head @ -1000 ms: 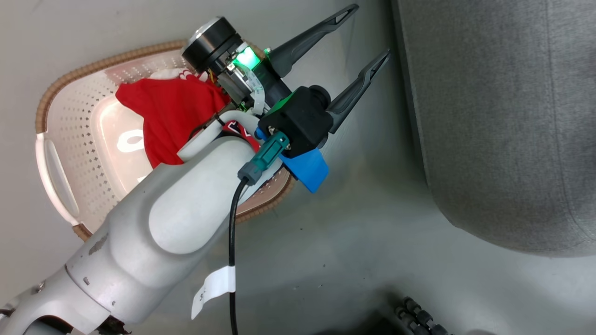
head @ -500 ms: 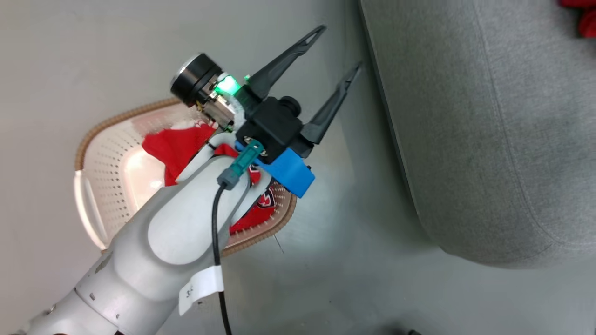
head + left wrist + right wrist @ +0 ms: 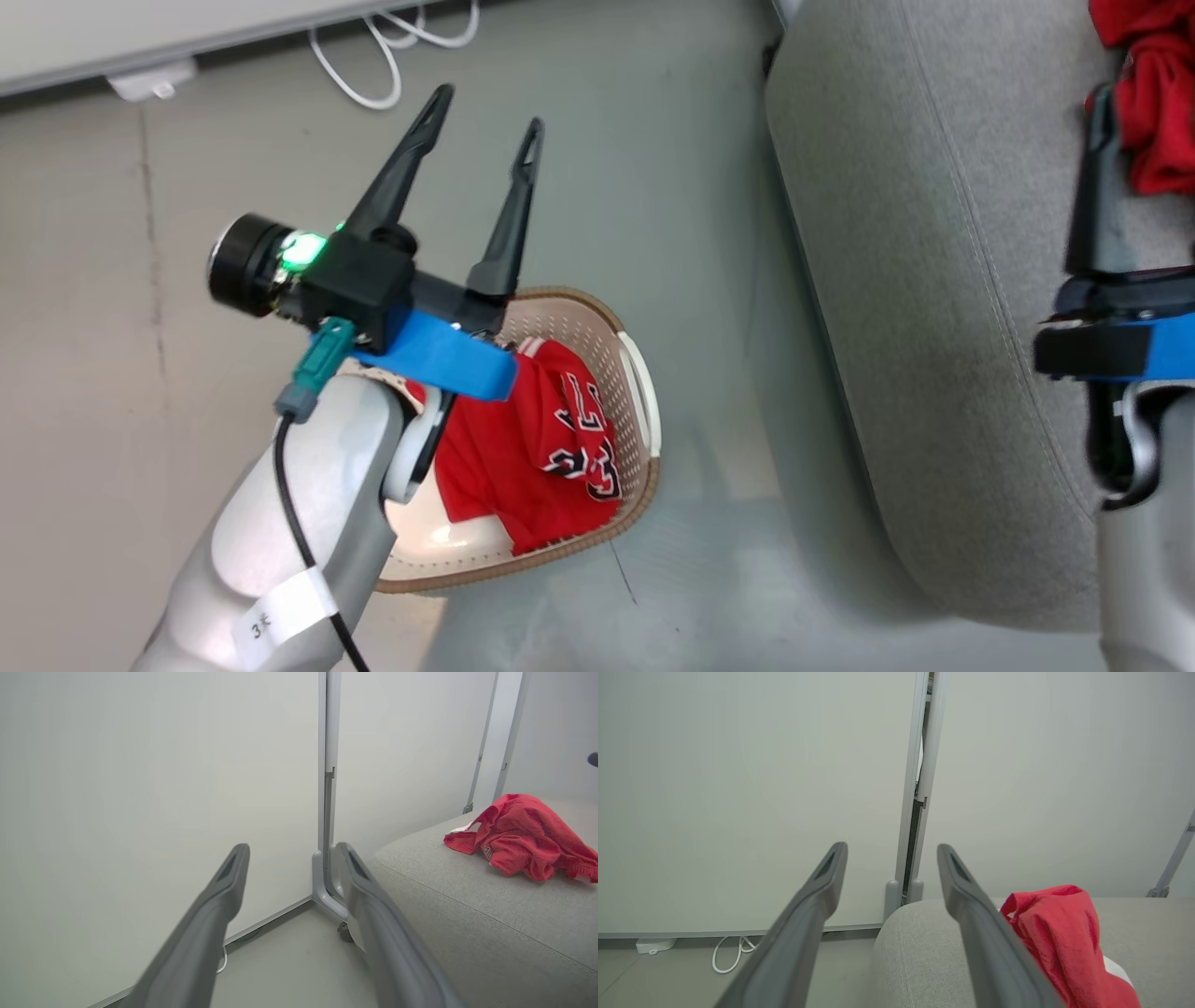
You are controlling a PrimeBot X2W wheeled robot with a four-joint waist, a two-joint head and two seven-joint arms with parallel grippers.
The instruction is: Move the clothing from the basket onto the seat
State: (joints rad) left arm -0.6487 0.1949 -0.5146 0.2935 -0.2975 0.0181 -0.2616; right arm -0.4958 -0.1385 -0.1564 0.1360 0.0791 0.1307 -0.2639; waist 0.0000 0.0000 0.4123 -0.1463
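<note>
Holding nothing, my left gripper (image 3: 489,105) has its two long dark fingers spread wide apart and pointing toward the far wall, above the smooth grey floor (image 3: 653,187).

Item: large light grey fabric-upholstered sofa seat (image 3: 934,280), with rounded edges and one seam line. It takes up the right of the scene.

Item: cream perforated plastic laundry basket (image 3: 602,350), with a brown woven-look rim and a white side handle showing. It stands on the floor at near centre, left of the seat and apart from it. My left forearm covers its left part, and my left fingers reach out past its far rim.

Item: bright red jersey with black-and-white numerals (image 3: 523,448). It lies crumpled inside the basket against the right wall, numerals uppermost.

Item: plain bright red garment with white trim (image 3: 518,830). It is bunched on top of the seat toward the far right, well clear of the basket.

Item: my right gripper (image 3: 892,848). Its fingers are wide apart with nothing between them. It hangs over the seat with the plain garment just beside its right finger. I cannot tell whether they touch.

Item: thin white cable (image 3: 392,56), looped on the floor at the foot of the pale wall panels (image 3: 140,765) on the far side.
</note>
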